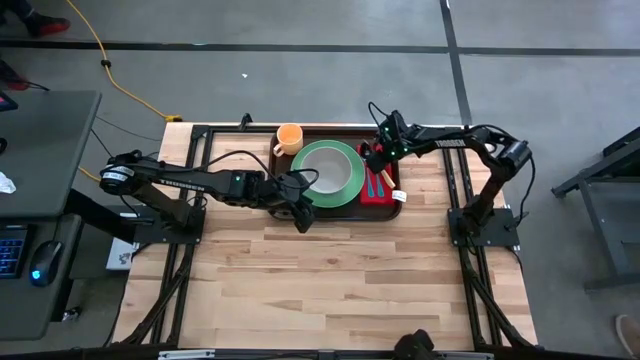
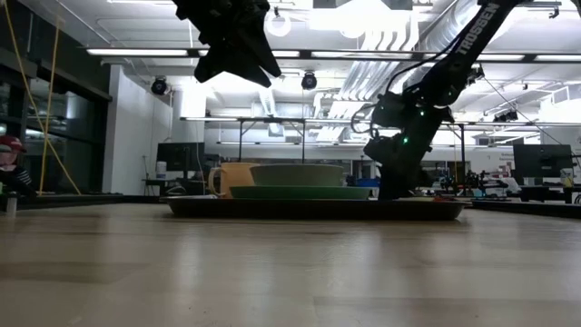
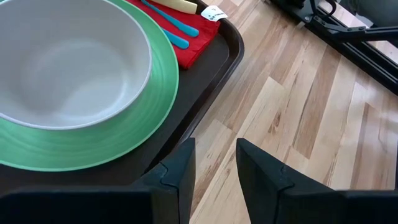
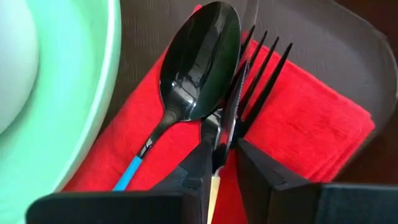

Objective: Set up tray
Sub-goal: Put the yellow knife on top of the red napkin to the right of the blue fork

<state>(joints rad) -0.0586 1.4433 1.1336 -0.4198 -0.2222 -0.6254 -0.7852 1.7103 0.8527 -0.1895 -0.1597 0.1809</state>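
Both arms were dark, jointed and cable-draped, the right arm (image 2: 454,64) lettered TROSSEN in white, with a green light glowing near its wrist.

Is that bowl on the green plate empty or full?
Empty: the bowl shows a bare pale inside, sitting on the green plate.

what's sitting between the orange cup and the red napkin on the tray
The green plate with a pale bowl on it, seen in the high view.

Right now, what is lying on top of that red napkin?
On the red napkin lie a black spoon, a black fork and a knife, which the right claw is closing on. The napkin's middle is covered.
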